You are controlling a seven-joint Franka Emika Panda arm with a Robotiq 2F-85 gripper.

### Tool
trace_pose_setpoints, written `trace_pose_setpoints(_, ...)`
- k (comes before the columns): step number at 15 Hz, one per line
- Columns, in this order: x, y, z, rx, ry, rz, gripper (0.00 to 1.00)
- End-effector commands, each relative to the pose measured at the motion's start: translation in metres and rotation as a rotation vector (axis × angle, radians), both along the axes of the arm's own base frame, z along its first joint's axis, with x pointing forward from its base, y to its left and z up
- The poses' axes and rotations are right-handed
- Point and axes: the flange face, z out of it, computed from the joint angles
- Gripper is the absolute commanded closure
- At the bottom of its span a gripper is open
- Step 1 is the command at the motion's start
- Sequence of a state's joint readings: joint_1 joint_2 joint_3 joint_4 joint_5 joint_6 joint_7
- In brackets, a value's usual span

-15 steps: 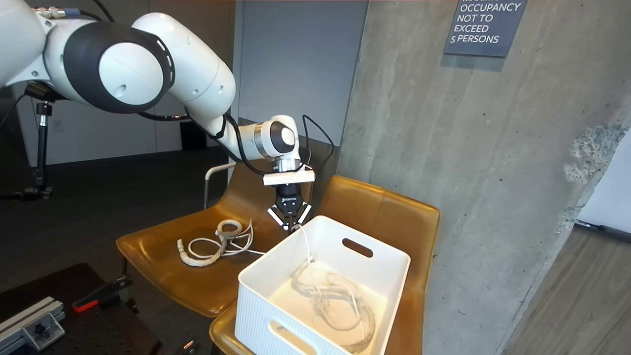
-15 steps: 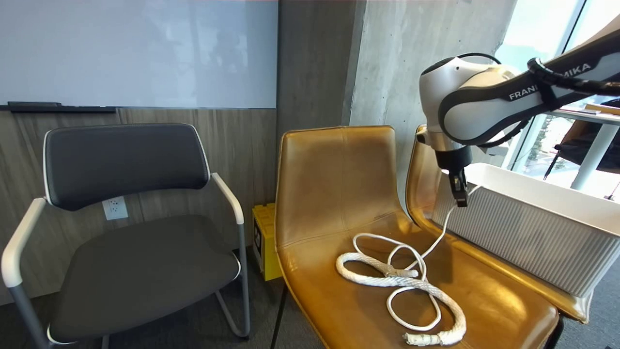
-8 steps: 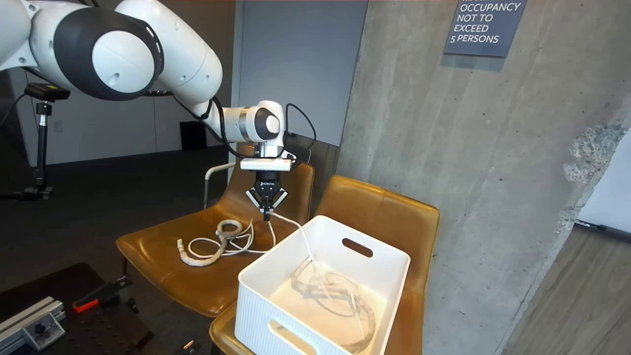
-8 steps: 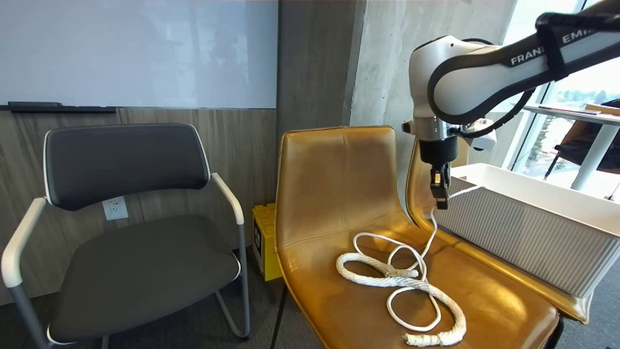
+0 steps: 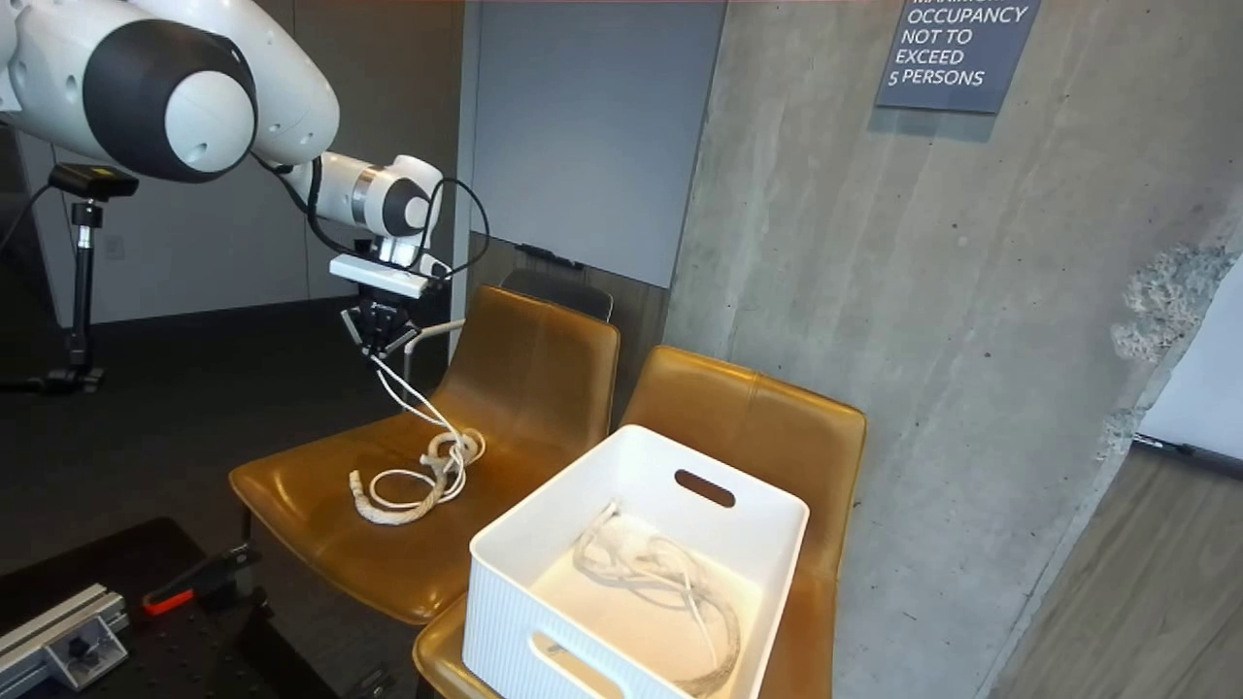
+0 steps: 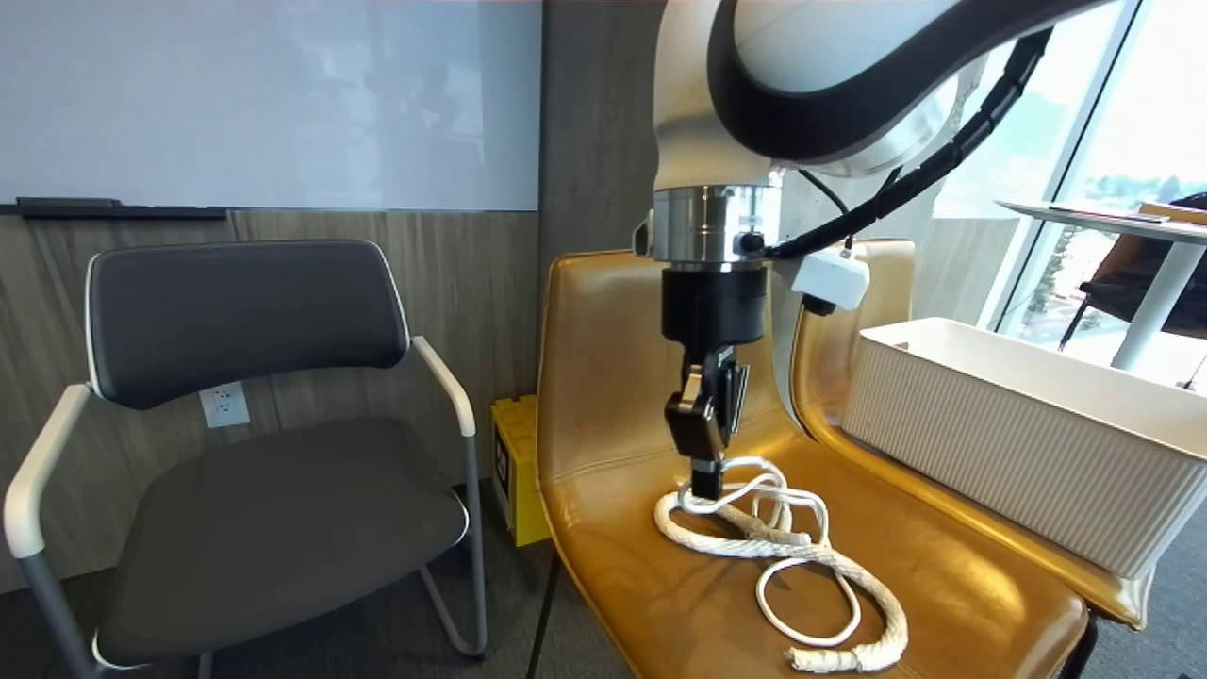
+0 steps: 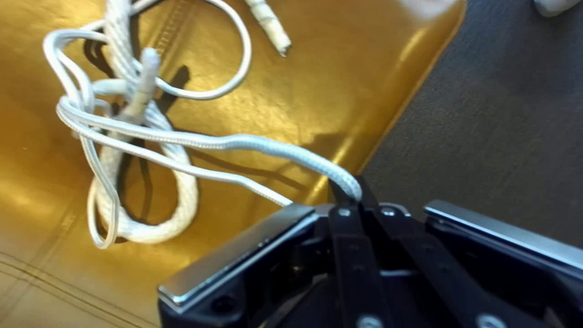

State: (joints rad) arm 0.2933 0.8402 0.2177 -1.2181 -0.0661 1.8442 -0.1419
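Right between the jaws, white cord (image 7: 255, 142).

White cord (image 6: 800, 494) apparently in gripper (image 6: 707, 479)

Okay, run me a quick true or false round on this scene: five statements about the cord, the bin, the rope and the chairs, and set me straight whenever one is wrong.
1. The end effector is closed on a thin cord. True.
2. The white bin stands on a brown chair. True.
3. The thin cord runs from the end effector into the white bin. False: it hangs down to the thick rope on the other brown chair.
4. The grey chair has armrests. True.
5. The thick rope is stretched out straight. False: it lies in a looping curve.
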Motion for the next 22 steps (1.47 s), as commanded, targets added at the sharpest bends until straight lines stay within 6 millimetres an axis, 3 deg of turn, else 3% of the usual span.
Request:
trace_pose_setpoints(1,-0.008,0.047,-0.003,0.058,0.016,-0.020,0.99)
trace_pose_setpoints(2,-0.008,0.050,-0.004,0.061,0.018,-0.026,0.99)
trace_pose_setpoints(4,-0.001,0.032,-0.010,0.054,0.018,-0.059,0.99)
trace_pose_setpoints(9,0.031,-0.050,-0.020,0.018,0.013,-0.169,0.99)
trace_pose_setpoints(13,0.031,-0.054,-0.033,0.014,0.019,-0.185,0.99)
trace_pose_setpoints(15,0.023,-0.040,-0.037,-0.003,0.004,-0.156,0.70)
trace_pose_setpoints(18,0.015,-0.032,-0.026,-0.014,-0.040,-0.140,0.50)
trace_pose_setpoints(20,0.014,-0.048,-0.011,-0.017,-0.064,-0.159,0.36)
trace_pose_setpoints(22,0.013,-0.080,0.009,-0.032,-0.090,-0.193,0.21)
